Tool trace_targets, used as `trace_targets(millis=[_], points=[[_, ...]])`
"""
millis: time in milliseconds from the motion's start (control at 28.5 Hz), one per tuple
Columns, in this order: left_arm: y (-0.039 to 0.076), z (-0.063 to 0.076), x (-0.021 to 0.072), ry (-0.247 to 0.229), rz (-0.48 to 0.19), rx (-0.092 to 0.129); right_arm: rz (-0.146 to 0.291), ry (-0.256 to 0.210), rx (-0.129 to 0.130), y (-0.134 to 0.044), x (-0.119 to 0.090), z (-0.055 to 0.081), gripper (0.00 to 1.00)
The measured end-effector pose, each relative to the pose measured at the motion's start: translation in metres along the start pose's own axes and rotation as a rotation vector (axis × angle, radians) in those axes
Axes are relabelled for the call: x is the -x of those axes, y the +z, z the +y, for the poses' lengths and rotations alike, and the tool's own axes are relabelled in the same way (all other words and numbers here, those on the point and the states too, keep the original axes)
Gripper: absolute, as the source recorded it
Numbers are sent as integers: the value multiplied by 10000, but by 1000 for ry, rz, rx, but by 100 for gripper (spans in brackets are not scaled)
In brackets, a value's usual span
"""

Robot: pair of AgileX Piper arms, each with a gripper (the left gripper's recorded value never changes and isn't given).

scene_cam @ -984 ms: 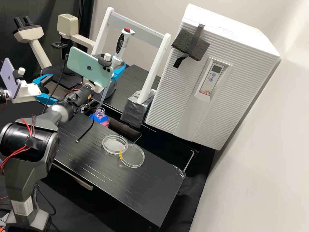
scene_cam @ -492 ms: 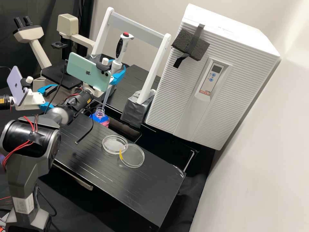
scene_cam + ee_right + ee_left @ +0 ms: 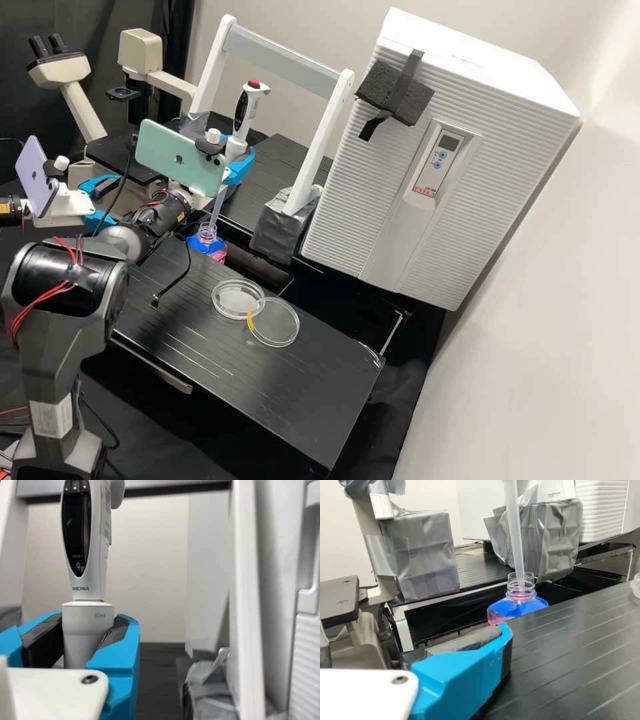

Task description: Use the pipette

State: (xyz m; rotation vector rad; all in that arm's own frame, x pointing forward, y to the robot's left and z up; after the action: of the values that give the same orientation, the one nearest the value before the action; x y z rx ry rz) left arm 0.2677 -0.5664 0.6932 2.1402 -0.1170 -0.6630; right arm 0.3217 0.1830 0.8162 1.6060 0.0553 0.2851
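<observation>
The right gripper (image 3: pixel 82 647) is pinching the white-and-black pipette (image 3: pixel 84 540), clear tip (image 3: pixel 514 535) sitting in the small pink-liquid bottle (image 3: pixel 516 605) beside a grey-taped frame foot (image 3: pixel 283 223); the left gripper (image 3: pixel 101 199) is hanging spread.

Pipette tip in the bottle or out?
In: the pipette tip passes down through the open neck of the bottle; whether it reaches the pink liquid, cannot tell.

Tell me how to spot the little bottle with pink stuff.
Find the big white ribbed machine; beside it lies a black bench plate. The bottle stands at that plate's far edge. It alone holds pink liquid, with the pipette tip poking into its neck.
</observation>
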Motion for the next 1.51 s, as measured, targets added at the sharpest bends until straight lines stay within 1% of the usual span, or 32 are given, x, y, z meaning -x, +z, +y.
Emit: trace_targets(millis=[35, 141, 281, 387, 492, 633, 808, 878, 949, 1019, 1089, 1230, 1300, 1441, 1511], points=[[2, 1, -5, -4, -2, 0, -5, -13, 6, 23, 11, -44, 0], [29, 3, -15, -11, -10, 4, -19, -30, 15, 74, 18, -102, 0], [66, 1, -18, -14, -28, 6, -32, -42, 21, 130, 27, -157, 0], [79, -3, -17, -17, -35, 3, -27, -28, 19, 134, 24, -174, 0], [106, -8, -16, -19, -45, 2, -15, 11, 13, 122, 27, -191, 0], [106, -10, -16, -21, -44, 4, 5, 39, 20, 122, 68, -242, 0], [106, -12, -16, -23, -44, 4, -17, 16, 28, 186, 96, -324, 0], [106, -12, -16, -23, -44, 7, -30, 20, 22, 200, 94, -325, 0], [107, -12, -15, -24, -45, 28, -38, 26, 16, 208, 94, -319, 0], [110, -13, -15, -25, -48, 46, -37, 32, 15, 207, 94, -313, 0], [116, -14, -15, -26, -54, 47, -36, 34, 15, 206, 94, -312, 0], [139, -18, -13, -30, -74, 39, -40, 30, 18, 220, 111, -316, 0], [139, -18, -13, -30, -74, 42, -39, 31, 18, 217, 125, -303, 0], [149, -19, -12, -32, -85, 43, -25, 47, 6, 162, 136, -232, 0], [149, -19, -12, -33, -85, 53, -14, 61, -2, 119, 149, -173, 0]])
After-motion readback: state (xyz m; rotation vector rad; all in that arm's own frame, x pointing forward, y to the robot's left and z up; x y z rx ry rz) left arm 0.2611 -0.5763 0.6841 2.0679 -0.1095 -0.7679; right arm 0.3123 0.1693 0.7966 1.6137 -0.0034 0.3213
